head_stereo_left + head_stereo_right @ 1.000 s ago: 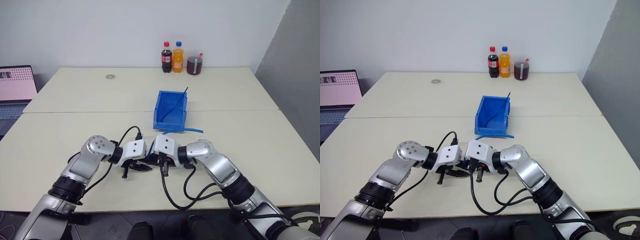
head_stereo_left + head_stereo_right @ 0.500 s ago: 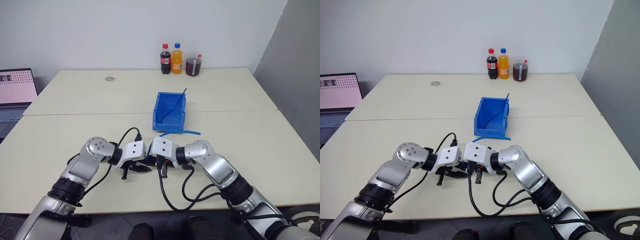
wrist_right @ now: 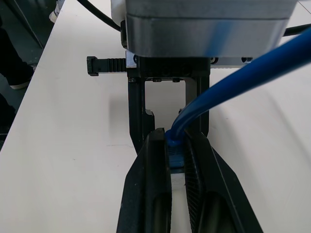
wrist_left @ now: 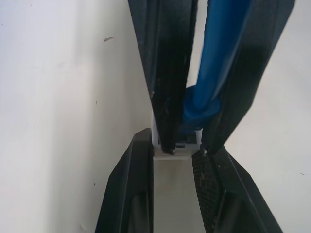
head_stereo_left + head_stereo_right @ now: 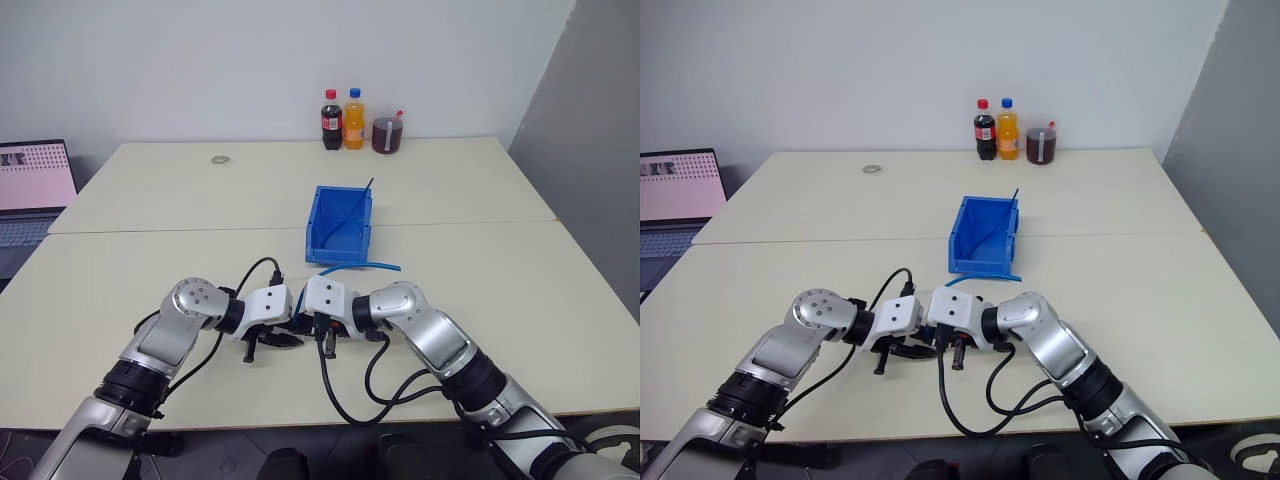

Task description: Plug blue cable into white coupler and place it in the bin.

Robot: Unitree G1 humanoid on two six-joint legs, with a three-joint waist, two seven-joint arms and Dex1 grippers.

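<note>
Near the table's front, my left gripper (image 5: 283, 338) and right gripper (image 5: 320, 338) meet tip to tip. In the left wrist view the left gripper (image 4: 176, 145) is shut on the white coupler (image 4: 175, 179). The right gripper's fingers (image 4: 167, 73) press the cable's small blue plug (image 4: 199, 109) against the coupler's end. In the right wrist view the right gripper (image 3: 175, 136) is shut on that plug (image 3: 176, 148). The blue cable (image 5: 365, 264) arcs from the plug past the front of the blue bin (image 5: 318, 215), which stands just beyond the grippers.
Two bottles (image 5: 342, 118) and a jar of dark liquid (image 5: 386, 132) stand at the table's far edge. A small ring (image 5: 218, 157) lies far left, and a laptop (image 5: 35, 180) sits off the table's left side. Black robot wires (image 5: 345, 395) loop by the right arm.
Both grippers have kept their places and their grips. Only the head camera's view has shifted a little.
</note>
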